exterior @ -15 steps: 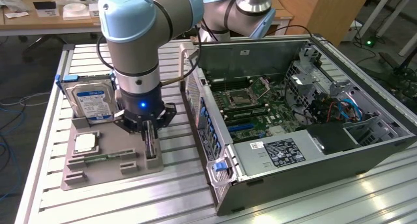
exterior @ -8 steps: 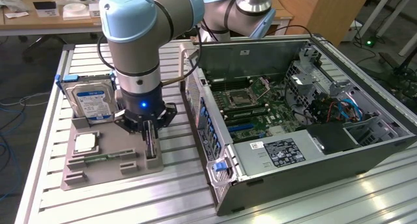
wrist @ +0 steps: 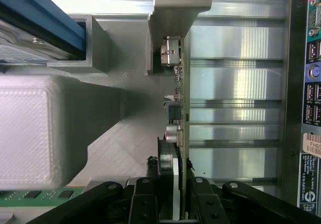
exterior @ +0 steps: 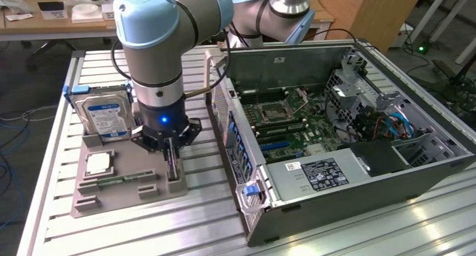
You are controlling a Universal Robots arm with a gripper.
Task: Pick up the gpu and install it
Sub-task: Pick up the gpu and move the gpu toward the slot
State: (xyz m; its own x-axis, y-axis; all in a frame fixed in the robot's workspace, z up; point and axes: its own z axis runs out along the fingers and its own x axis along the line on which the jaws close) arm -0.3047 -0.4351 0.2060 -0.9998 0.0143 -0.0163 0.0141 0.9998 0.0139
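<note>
The gpu (exterior: pixel 173 169) stands on edge in a slot of the grey holder block (exterior: pixel 126 197), at the block's side nearest the computer case. In the wrist view the gpu (wrist: pixel 179 108) is seen edge-on, a thin green board with small parts on it, its far end resting in a grey slot post (wrist: pixel 173 13). My gripper (exterior: pixel 171 151) has come straight down over the card. Its black fingers (wrist: pixel 145 201) press against both faces of the near end, so the gripper (wrist: pixel 173 206) is shut on the card. The card still sits in the holder.
A blue-labelled hard drive (exterior: pixel 104 116) stands at the holder's far end, with a processor (exterior: pixel 99 164) and a memory stick (exterior: pixel 119 179) lying nearby. The open computer case (exterior: pixel 416 172) lies at the exterior view's right, motherboard (exterior: pixel 297 133) exposed. Its rear port panel (wrist: pixel 311 108) is close beside the card.
</note>
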